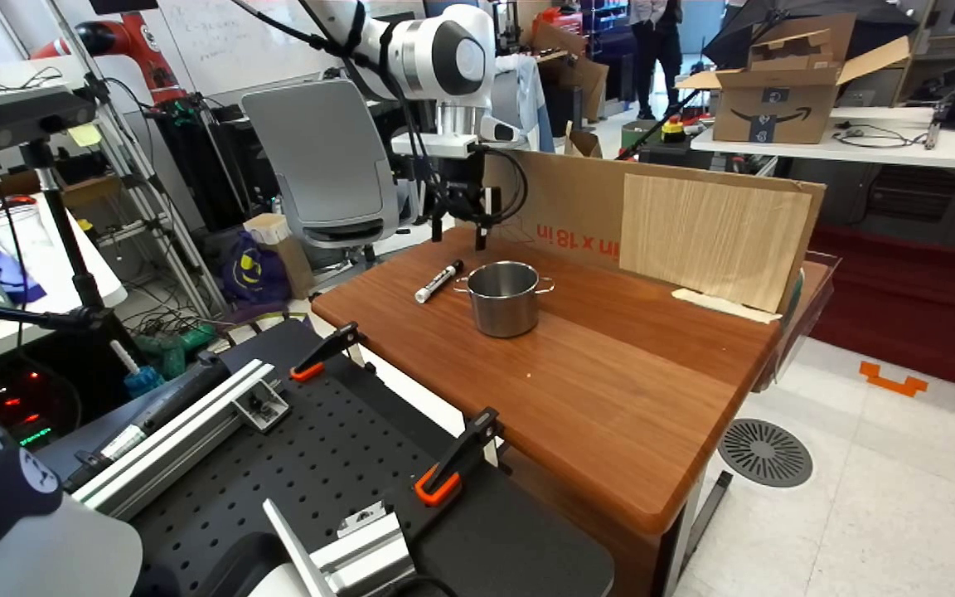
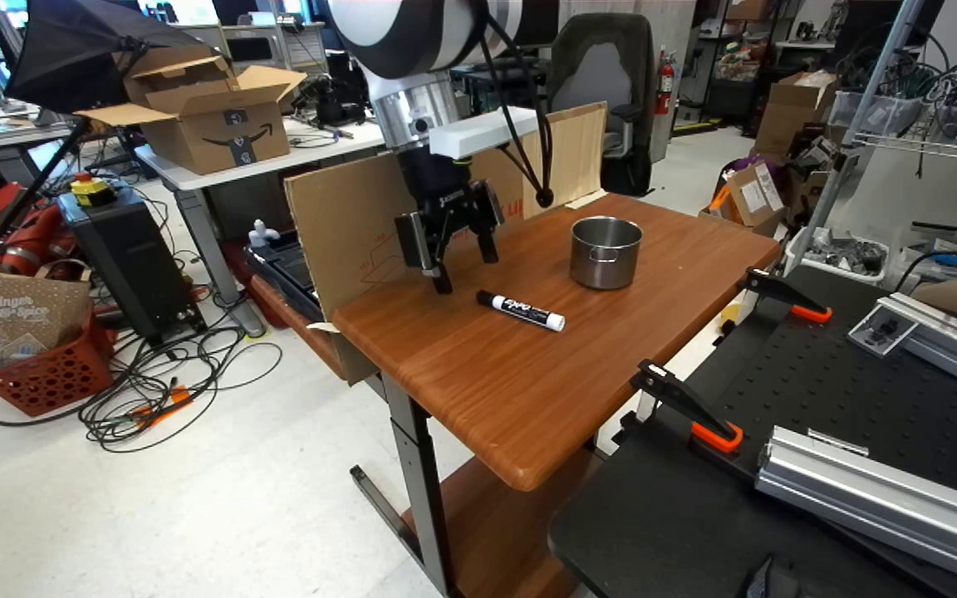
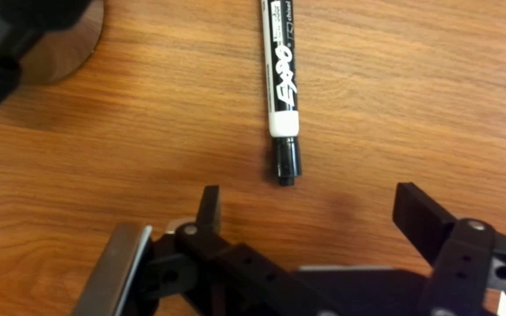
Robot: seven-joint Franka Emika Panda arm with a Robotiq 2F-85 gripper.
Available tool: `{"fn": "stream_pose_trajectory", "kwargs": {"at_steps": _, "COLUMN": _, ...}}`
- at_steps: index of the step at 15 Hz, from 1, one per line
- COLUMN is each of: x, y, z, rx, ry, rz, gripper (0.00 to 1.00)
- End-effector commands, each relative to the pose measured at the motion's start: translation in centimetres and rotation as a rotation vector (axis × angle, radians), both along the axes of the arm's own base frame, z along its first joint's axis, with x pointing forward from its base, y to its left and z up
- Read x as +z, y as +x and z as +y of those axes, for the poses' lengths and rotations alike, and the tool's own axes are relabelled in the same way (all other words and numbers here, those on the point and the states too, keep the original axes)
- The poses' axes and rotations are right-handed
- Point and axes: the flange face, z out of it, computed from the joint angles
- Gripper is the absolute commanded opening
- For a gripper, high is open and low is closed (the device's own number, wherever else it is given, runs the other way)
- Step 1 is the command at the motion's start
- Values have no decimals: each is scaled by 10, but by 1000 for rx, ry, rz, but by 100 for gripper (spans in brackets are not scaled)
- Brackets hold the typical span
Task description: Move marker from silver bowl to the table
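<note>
The gripper (image 3: 309, 197) hung empty, 2 fingers (image 3: 420, 219) wide apart, presumably to clear the marker (image 3: 283, 87), lying beside the silver bowl (image 2: 605, 259) on the surface (image 2: 520, 390), its goal.

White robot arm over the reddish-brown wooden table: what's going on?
Nothing is being handled: the open black two-fingered gripper hangs above the wooden table, holding nothing. The black-and-white Expo marker lies on the tabletop, apart from the round silver metal bowl, not in it. So the marker's move looks done.
</note>
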Motion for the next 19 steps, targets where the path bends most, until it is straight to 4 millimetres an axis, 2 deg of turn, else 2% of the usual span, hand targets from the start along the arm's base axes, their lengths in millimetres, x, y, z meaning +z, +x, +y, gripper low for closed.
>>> {"fn": "stream_pose_trajectory", "kwargs": {"at_steps": 1, "x": 28, "y": -9, "z": 5, "rx": 25, "ry": -19, "rz": -33, "gripper": 100}}
{"fn": "stream_pose_trajectory", "kwargs": {"at_steps": 8, "x": 103, "y": -33, "z": 21, "rx": 64, "ry": 38, "rz": -141, "gripper": 100}}
{"fn": "stream_pose_trajectory", "kwargs": {"at_steps": 11, "x": 126, "y": -45, "z": 26, "rx": 75, "ry": 63, "rz": -173, "gripper": 100}}
{"fn": "stream_pose_trajectory", "kwargs": {"at_steps": 12, "x": 128, "y": -47, "z": 26, "rx": 78, "ry": 64, "rz": -173, "gripper": 100}}
{"fn": "stream_pose_trajectory", "kwargs": {"at_steps": 13, "x": 124, "y": -38, "z": 29, "rx": 65, "ry": 48, "rz": -152, "gripper": 100}}
{"fn": "stream_pose_trajectory", "kwargs": {"at_steps": 19, "x": 125, "y": -44, "z": 27, "rx": 69, "ry": 50, "rz": -159, "gripper": 100}}
